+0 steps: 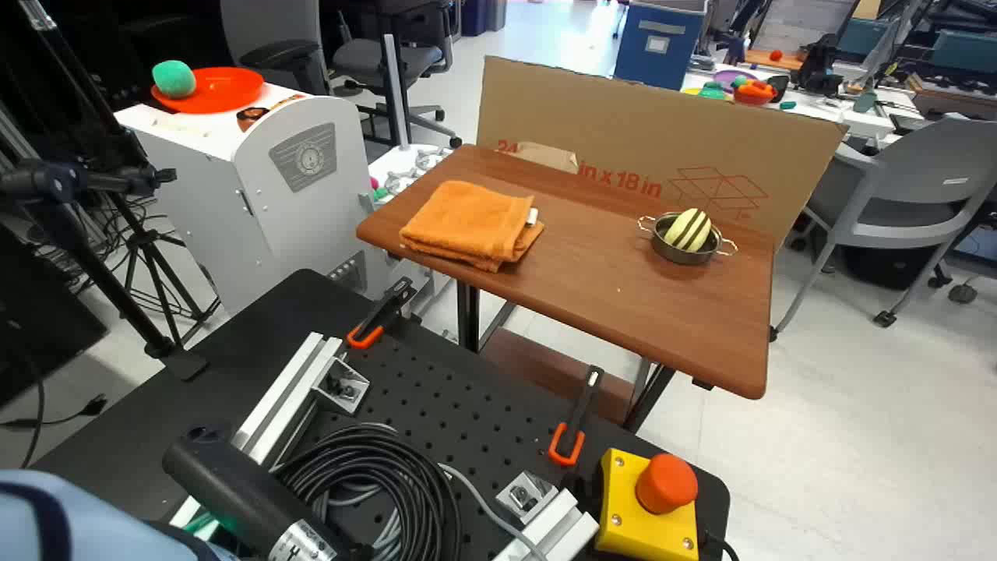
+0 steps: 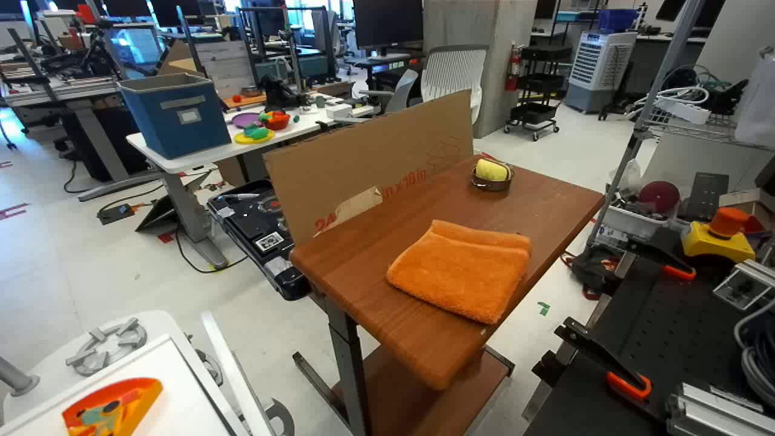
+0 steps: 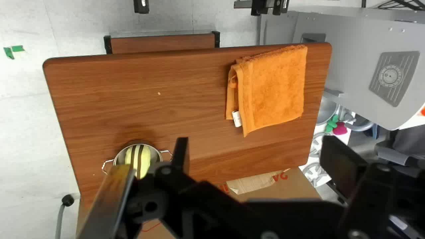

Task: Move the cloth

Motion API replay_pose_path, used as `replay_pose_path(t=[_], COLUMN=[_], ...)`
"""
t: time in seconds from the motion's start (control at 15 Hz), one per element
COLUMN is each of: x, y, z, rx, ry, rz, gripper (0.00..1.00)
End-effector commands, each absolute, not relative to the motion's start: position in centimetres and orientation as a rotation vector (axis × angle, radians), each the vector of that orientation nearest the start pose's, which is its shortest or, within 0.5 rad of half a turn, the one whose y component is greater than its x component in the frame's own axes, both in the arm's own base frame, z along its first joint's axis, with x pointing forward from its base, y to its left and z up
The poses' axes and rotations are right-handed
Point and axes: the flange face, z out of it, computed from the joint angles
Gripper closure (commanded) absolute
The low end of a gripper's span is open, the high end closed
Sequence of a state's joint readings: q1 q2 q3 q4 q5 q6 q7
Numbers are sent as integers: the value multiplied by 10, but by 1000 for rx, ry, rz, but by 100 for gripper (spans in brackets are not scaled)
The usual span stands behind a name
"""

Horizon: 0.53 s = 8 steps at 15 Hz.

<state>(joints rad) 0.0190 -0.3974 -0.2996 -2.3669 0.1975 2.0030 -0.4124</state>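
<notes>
The orange cloth [image 1: 471, 222] lies folded and flat on a brown wooden table [image 1: 607, 288]. It also shows in an exterior view [image 2: 463, 269], near the table's front end. In the wrist view the cloth [image 3: 274, 89] lies near the table's right end, a small white tag showing at its edge. My gripper [image 3: 255, 142] is open, its two black fingers wide apart with nothing between them. It is above the table and apart from the cloth. The gripper is out of view in both exterior views.
A small metal pot [image 1: 684, 253] holds a yellow-and-black striped object [image 1: 688, 230] at the table's other end. A cardboard sheet [image 1: 639, 148] stands along one long edge. A white toy kitchen unit [image 1: 288, 156] stands beside the cloth's end. A black pegboard base [image 1: 459, 405] faces the table.
</notes>
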Motion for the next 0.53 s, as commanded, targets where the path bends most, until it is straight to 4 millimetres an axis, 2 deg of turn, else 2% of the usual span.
replay_pose_path(t=[0.0, 0.27, 0.47], x=[419, 419, 428], y=[-115, -115, -97], z=[474, 474, 449], rx=[-2862, -2862, -2896], ry=[-102, -102, -95], rz=[-156, -156, -116], gripper=[0, 0, 0])
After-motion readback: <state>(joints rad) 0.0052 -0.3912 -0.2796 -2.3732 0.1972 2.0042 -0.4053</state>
